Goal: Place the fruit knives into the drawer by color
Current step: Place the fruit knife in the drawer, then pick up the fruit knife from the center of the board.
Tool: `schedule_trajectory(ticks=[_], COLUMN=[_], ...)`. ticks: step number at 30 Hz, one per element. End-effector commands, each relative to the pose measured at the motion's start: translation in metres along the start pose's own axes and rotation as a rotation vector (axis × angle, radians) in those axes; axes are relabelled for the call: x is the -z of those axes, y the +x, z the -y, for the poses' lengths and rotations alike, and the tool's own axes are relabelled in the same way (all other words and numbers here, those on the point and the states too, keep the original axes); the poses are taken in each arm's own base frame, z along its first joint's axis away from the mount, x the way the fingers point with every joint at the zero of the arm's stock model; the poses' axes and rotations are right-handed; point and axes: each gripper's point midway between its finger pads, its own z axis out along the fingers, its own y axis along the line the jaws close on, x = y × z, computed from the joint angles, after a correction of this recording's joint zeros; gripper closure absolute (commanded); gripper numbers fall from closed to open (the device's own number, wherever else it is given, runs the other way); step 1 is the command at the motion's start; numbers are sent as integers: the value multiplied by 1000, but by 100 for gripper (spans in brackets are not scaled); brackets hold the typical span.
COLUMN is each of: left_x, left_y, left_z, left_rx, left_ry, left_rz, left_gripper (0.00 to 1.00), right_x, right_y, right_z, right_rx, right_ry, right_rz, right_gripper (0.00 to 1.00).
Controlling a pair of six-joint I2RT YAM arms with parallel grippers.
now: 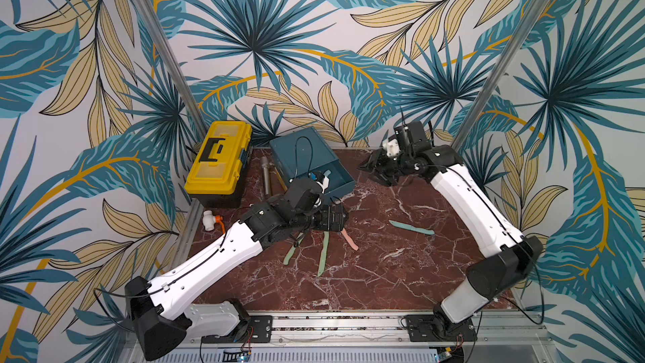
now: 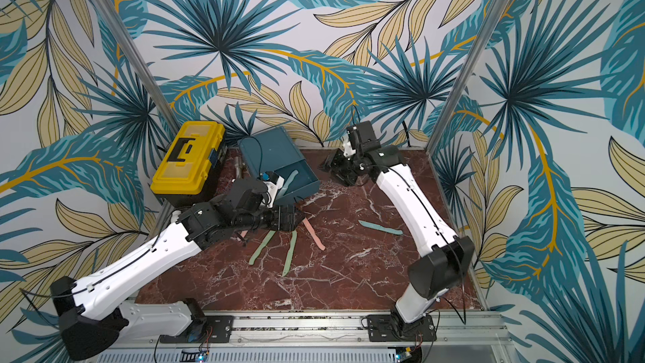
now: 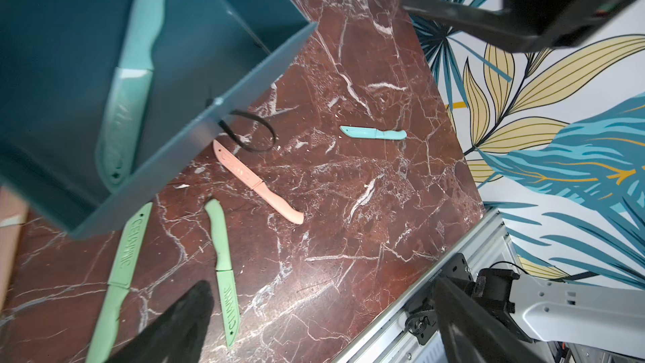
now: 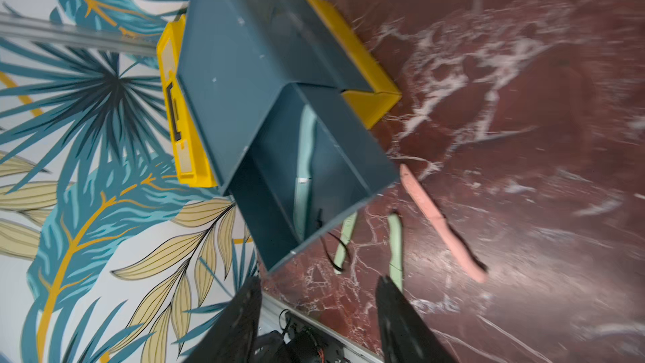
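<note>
The dark teal drawer (image 1: 303, 155) chest stands at the back, its top drawer pulled out with one teal-blue knife (image 3: 129, 75) lying inside. On the marble lie another teal-blue knife (image 1: 412, 228), a pink knife (image 1: 350, 239) and two pale green knives (image 1: 293, 254) (image 1: 324, 254). A second pink knife (image 2: 244, 233) peeks out from under the left arm. My left gripper (image 3: 314, 326) hangs open and empty in front of the drawer, over the knives. My right gripper (image 4: 321, 309) is open and empty, off to the drawer's right (image 1: 373, 169).
A yellow toolbox (image 1: 220, 165) stands left of the chest, with a grey metal cylinder (image 1: 267, 176) lying between them. A white valve with an orange handle (image 1: 213, 221) sits at the table's left edge. An aluminium rail (image 1: 335, 326) runs along the front.
</note>
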Motion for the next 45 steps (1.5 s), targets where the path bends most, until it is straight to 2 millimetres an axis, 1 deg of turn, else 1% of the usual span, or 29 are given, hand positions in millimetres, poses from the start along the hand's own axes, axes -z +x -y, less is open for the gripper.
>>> schedule_trajectory(ticks=[1, 3, 4, 5, 6, 8, 10, 15, 18, 20, 22, 23, 25, 27, 30, 31, 36, 45], left_x=[-18, -29, -33, -37, -40, -46, -49, -51, -49, -48, -48, -48, -48, -49, -49, -49, -48, -44], left_y=[3, 5, 6, 6, 6, 7, 8, 10, 13, 16, 18, 20, 22, 25, 27, 27, 27, 24], left_z=[14, 21, 24, 27, 29, 33, 34, 34, 31, 28, 24, 23, 20, 18, 13, 12, 4, -15], left_rx=[-2, -13, -19, -26, -30, -37, -42, -45, -45, -43, -41, -40, -40, -40, -40, -40, -30, -2], left_ry=[51, 69, 77, 83, 86, 97, 100, 103, 98, 95, 88, 88, 80, 77, 65, 64, 52, 33], left_rz=[-7, -24, -33, -40, -49, -67, -82, -84, -84, -84, -84, -85, -87, -88, -84, -83, -83, -78], left_gripper=[0, 0, 0, 0, 0, 0, 0, 0, 0, 0, 0, 0, 0, 0, 0, 0, 0, 0], right_x=[15, 20, 20, 18, 16, 10, 4, 4, 2, -1, -5, -10, -19, -33, -44, -45, -56, -72], right_y=[23, 32, 38, 45, 49, 61, 64, 53, 47, 46, 43, 41, 40, 37, 35, 37, 29, 29], right_z=[88, 125, 144, 160, 171, 196, 209, 241, 262, 277, 289, 294, 302, 307, 312, 315, 322, 328], right_rx=[-12, -68, -114, -162, -209, -344, -461, -748, -921, -1031, -1087, -1111, -1176, -1225, -1271, -1288, -1311, -1323], right_ry=[283, 390, 439, 481, 512, 573, 599, 634, 646, 665, 693, 698, 697, 678, 681, 694, 656, 662], right_rz=[-25, -25, -34, -42, -47, -55, -38, 119, 215, 253, 277, 278, 270, 268, 268, 269, 325, 293], right_gripper=[32, 23, 17, 14, 11, 1, 0, 0, 5, 12, 14, 15, 22, 26, 39, 40, 40, 44])
